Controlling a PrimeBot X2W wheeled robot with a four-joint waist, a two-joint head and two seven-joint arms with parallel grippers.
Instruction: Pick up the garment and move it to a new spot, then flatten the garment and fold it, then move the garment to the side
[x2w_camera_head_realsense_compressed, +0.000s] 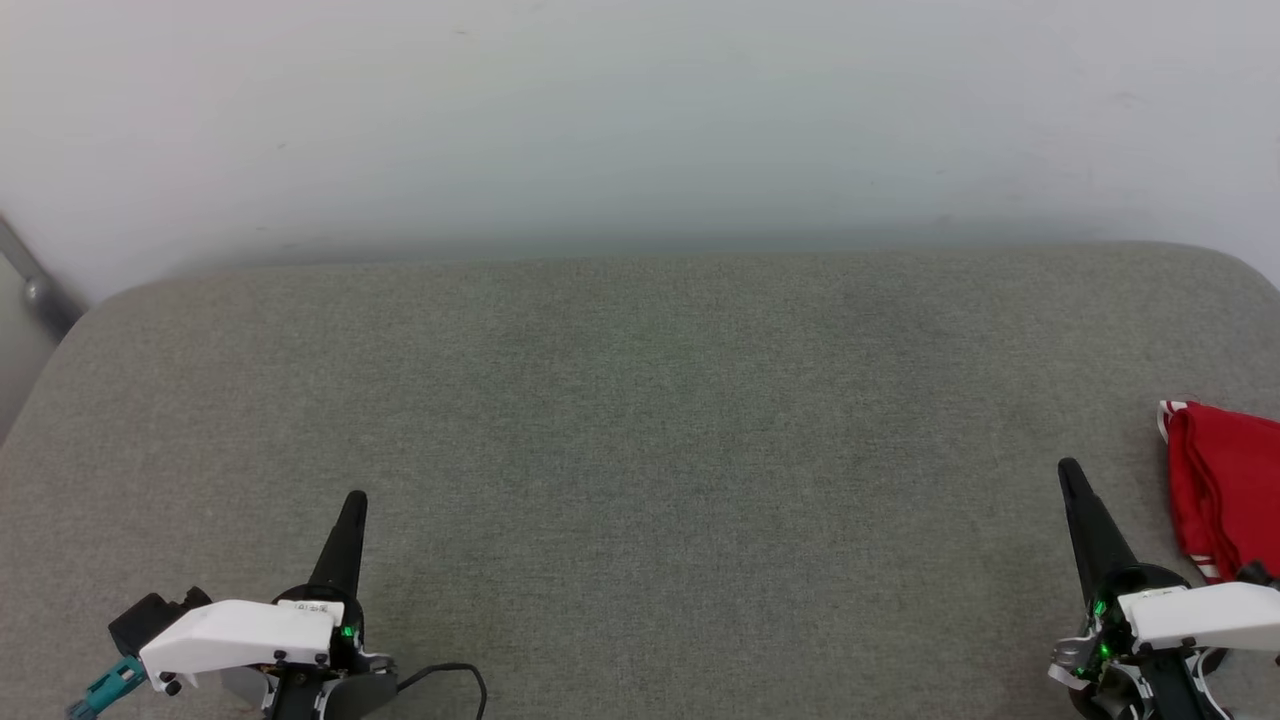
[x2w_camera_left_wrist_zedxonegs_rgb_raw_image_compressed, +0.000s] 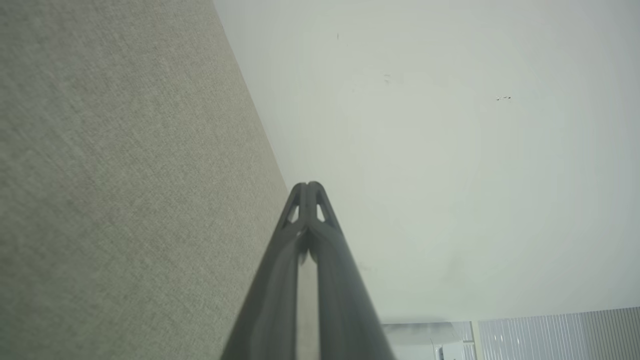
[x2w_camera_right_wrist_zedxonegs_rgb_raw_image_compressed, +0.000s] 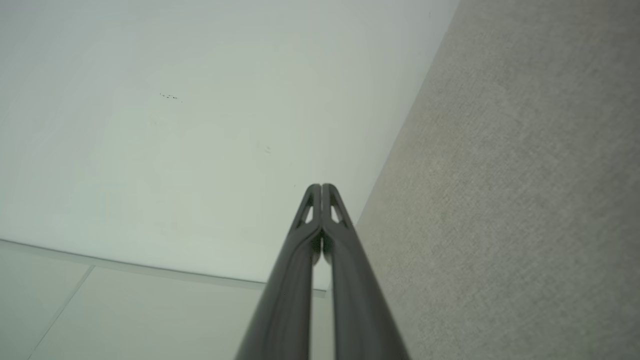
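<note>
The garment (x2w_camera_head_realsense_compressed: 1228, 490) is a red cloth with a striped red-and-white edge, folded at the right edge of the grey fabric surface (x2w_camera_head_realsense_compressed: 640, 400) and partly cut off by the head view. My right gripper (x2w_camera_head_realsense_compressed: 1068, 468) stands shut just to its left, a short gap away, holding nothing. At the lower left my left gripper (x2w_camera_head_realsense_compressed: 355, 497) is shut and empty, far from the garment. In the wrist views the left gripper (x2w_camera_left_wrist_zedxonegs_rgb_raw_image_compressed: 309, 185) and right gripper (x2w_camera_right_wrist_zedxonegs_rgb_raw_image_compressed: 321, 187) each show two dark fingers pressed together at the tips.
A pale wall (x2w_camera_head_realsense_compressed: 640, 120) rises behind the grey surface. A grey metal bar (x2w_camera_head_realsense_compressed: 35, 280) slants at the far left. A black cable (x2w_camera_head_realsense_compressed: 450, 672) loops by the left wrist. White ribbed panels (x2w_camera_left_wrist_zedxonegs_rgb_raw_image_compressed: 560, 335) show low in the left wrist view.
</note>
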